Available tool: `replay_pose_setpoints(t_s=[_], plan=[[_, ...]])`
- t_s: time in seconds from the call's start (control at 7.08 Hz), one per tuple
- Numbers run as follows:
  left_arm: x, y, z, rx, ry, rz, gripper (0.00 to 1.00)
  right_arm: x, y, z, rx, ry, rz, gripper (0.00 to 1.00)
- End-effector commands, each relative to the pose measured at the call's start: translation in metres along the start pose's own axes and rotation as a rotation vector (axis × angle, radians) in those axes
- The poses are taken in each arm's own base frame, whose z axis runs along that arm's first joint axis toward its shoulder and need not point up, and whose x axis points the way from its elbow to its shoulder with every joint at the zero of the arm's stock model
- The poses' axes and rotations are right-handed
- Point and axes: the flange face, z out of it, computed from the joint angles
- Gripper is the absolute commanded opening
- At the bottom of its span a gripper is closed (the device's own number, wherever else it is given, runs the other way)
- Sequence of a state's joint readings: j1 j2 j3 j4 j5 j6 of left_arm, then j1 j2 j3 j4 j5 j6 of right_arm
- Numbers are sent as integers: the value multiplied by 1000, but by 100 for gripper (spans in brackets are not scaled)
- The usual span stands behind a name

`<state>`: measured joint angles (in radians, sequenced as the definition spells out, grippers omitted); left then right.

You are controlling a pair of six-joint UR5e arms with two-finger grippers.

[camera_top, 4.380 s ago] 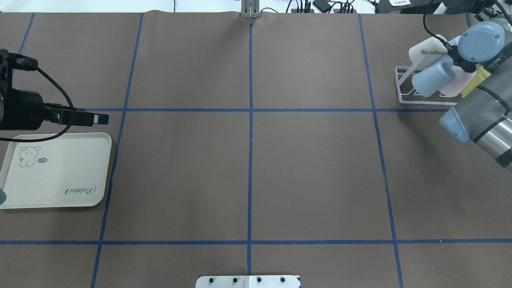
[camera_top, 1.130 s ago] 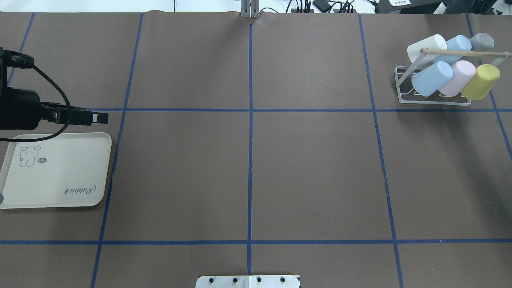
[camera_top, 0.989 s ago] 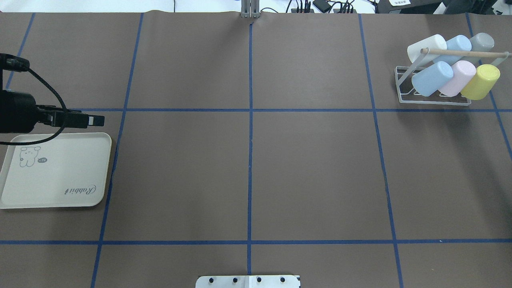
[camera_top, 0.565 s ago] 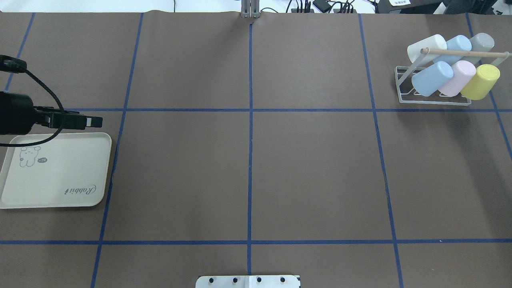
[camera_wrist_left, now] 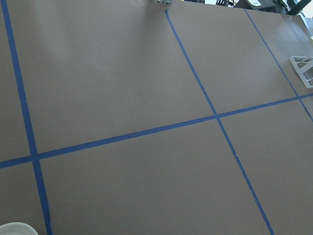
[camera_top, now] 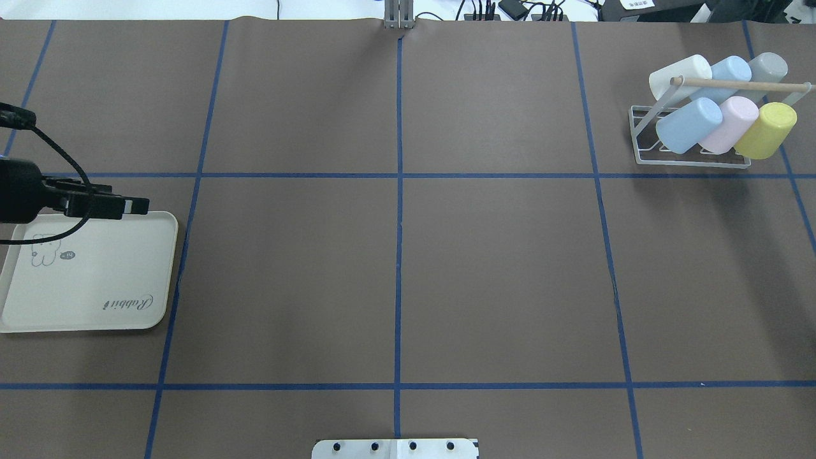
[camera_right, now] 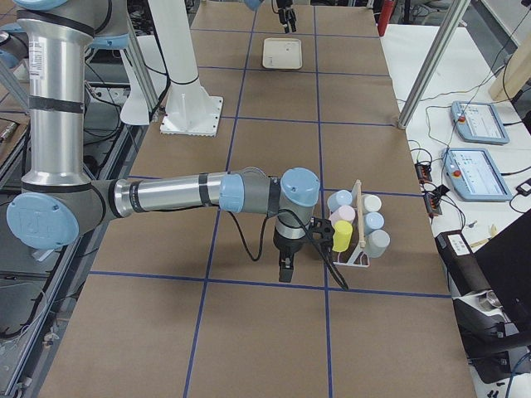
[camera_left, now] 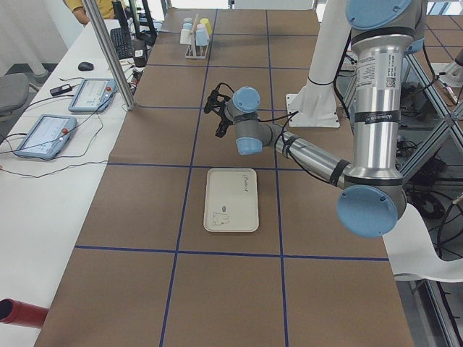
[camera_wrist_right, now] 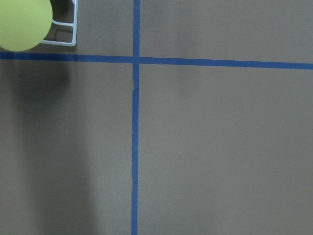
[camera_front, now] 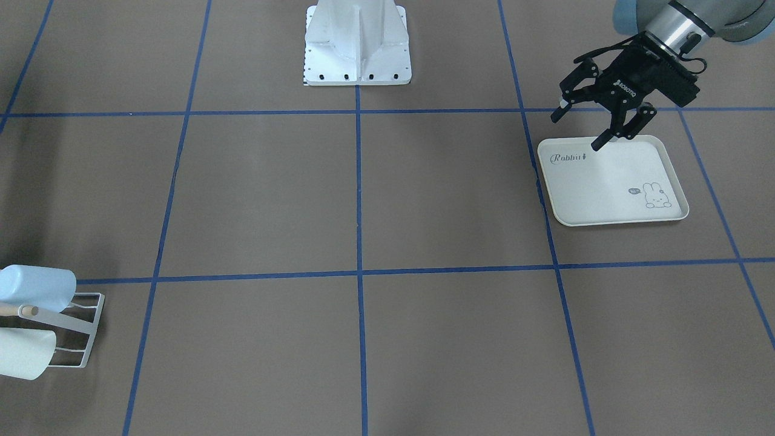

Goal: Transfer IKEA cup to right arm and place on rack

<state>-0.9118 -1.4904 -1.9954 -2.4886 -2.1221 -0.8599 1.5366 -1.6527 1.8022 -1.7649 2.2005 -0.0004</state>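
Brown gridded table (camera_top: 395, 268): six IKEA cups (camera_top: 688, 124) slanted onto rack (camera_top: 692, 164) prongs for hold; left gripper (camera_front: 576, 130), jaws apart, near rabbit tray (camera_front: 605, 181) (right gripper (camera_right: 284, 269): jaws apart).

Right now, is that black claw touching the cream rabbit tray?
Apart. The exterior left view shows the left gripper hanging in the air beyond the rabbit-print tray's far end, bare table between them; the front view's overlap is only perspective.

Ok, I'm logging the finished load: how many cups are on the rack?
6, all on the rack: cream cup, light blue cup, grey cup in the far row; blue cup, pink cup, yellow cup in the near row. None looks hidden.
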Motion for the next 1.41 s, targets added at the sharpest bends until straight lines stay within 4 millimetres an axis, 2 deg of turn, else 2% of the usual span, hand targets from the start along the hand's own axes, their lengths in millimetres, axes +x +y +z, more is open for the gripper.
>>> replay_pose_setpoints(t_s=[0.0, 0.28, 0.57, 0.71, 0.85, 0.99, 1.13, 1.27], plan=[[-61, -2, -22, -74, -191, 166, 100, 1, 1, 2, -7, 2, 8, 100], [-132, -11, -64, -220, -391, 246, 100, 3, 2, 5, -12, 1, 12, 100], [-187, -3, -95, -385, -529, 35, 100, 3, 2, 5, -12, 1, 12, 100], [-203, 1, -114, -392, -562, -17, 100, 3, 2, 5, -12, 1, 14, 100], [-234, 8, -141, -402, -576, 8, 100, 3, 2, 5, -13, 1, 15, 100], [-274, 18, -160, -457, -587, 10, 100, 4, 2, 6, -14, -1, 14, 100], [-290, 25, -174, -496, -581, 36, 100, 4, 2, 6, -14, -1, 14, 100], [-306, 37, -197, -506, -583, 48, 100, 4, 2, 6, -14, -1, 14, 100]])
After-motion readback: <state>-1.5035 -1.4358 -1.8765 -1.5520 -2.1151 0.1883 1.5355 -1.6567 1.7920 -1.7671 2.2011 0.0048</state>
